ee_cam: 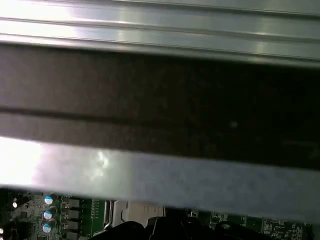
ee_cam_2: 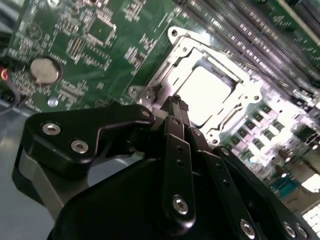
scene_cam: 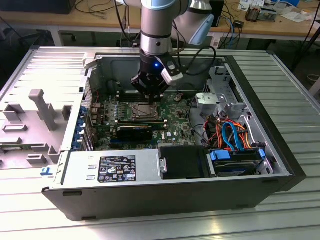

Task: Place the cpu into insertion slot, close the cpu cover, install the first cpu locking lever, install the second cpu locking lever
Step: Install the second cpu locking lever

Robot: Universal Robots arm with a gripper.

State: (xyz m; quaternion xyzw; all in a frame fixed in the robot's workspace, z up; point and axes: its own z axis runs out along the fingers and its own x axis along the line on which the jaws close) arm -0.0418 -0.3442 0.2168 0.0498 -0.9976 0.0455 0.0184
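The cpu [ee_cam_2: 207, 95] sits flat in the insertion slot [ee_cam_2: 165, 80], its pale metal top glaring bright through the square window of the cpu cover [ee_cam_2: 240, 82], which lies down over it as a thin silver frame. In the exterior view the same socket [scene_cam: 141, 111] shows near the middle of the green motherboard [scene_cam: 172, 125], inside the open computer case [scene_cam: 280, 150].

Right at the socket's near edge comes the gripper [ee_cam_2: 174, 102]. Its black fingers [ee_cam_2: 175, 130] are drawn together to a narrow tip, nothing visibly between them, and that tip points at the frame's rim close to a corner; whether it touches the metal cannot be told. From the exterior view the gripper [scene_cam: 148, 93] hangs straight down off the arm [scene_cam: 157, 30], just above the socket's far side.

By the look of it, the chip is light, rigid and delicate, best held by its edges and never pressed on top. The cover looks thin, stiff and hinged, likely slick, so a push on its rim suits it. Any locking lever here would be springy wire; none can be made out clearly.

Beside the socket run long memory slots [ee_cam_2: 260, 35], with a round coin battery [ee_cam_2: 45, 70] well apart.
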